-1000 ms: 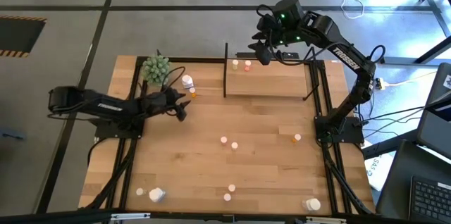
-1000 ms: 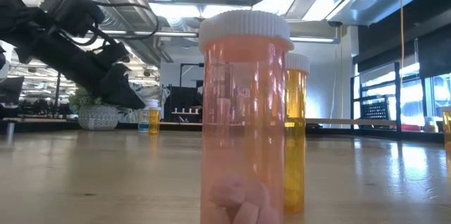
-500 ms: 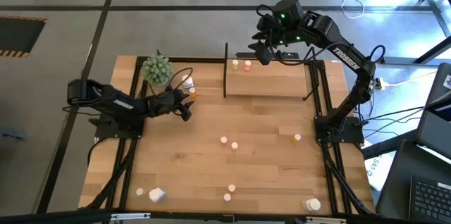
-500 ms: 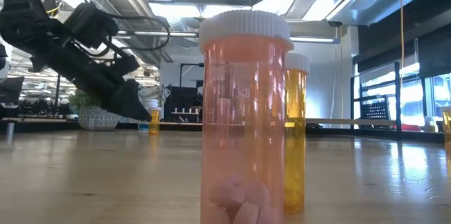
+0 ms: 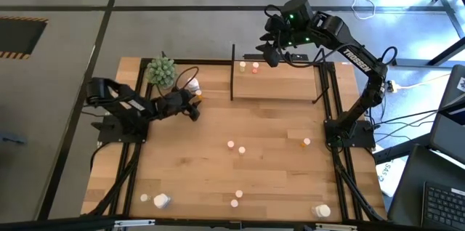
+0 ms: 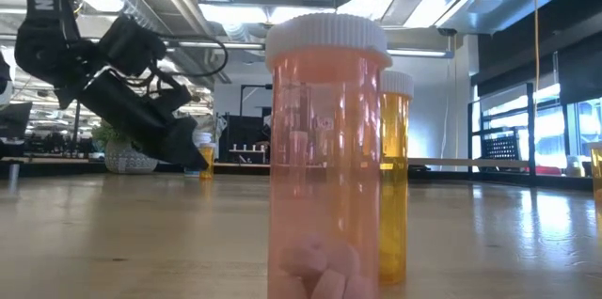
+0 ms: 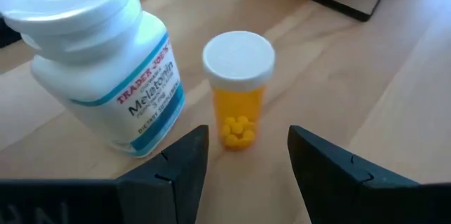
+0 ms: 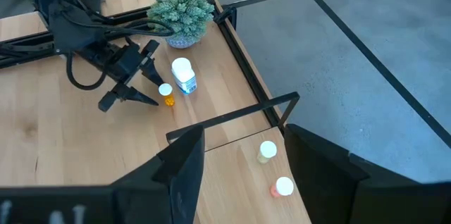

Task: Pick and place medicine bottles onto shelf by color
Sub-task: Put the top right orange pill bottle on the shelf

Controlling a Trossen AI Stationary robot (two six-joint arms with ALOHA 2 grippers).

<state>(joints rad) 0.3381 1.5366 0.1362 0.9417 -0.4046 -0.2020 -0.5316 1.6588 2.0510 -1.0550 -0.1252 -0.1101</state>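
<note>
My left gripper (image 5: 193, 107) (image 7: 243, 160) stands open and low over the far left of the table. Its fingers sit just short of a small orange medicine bottle (image 7: 238, 90) (image 5: 198, 95) with a white cap, which stands upright on the wood. Beside it stands a larger white bottle (image 7: 99, 76) (image 5: 193, 84). The shelf (image 5: 280, 86) is at the far middle. Two small bottles (image 5: 243, 65) (image 5: 255, 69) stand on its far left corner. My right gripper (image 5: 270, 53) (image 8: 243, 175) hangs open high above that corner, holding nothing.
A green spiky plant (image 5: 161, 71) stands at the far left corner, next to the white bottle. Small bottles are scattered mid-table (image 5: 231, 144) (image 5: 306, 142) and along the near edge (image 5: 161, 200) (image 5: 322, 210). A pinkish bottle (image 6: 327, 149) fills the low view.
My left gripper has moved forward and down toward the small orange bottle next to the white one, staying open. The right arm has kept still.
</note>
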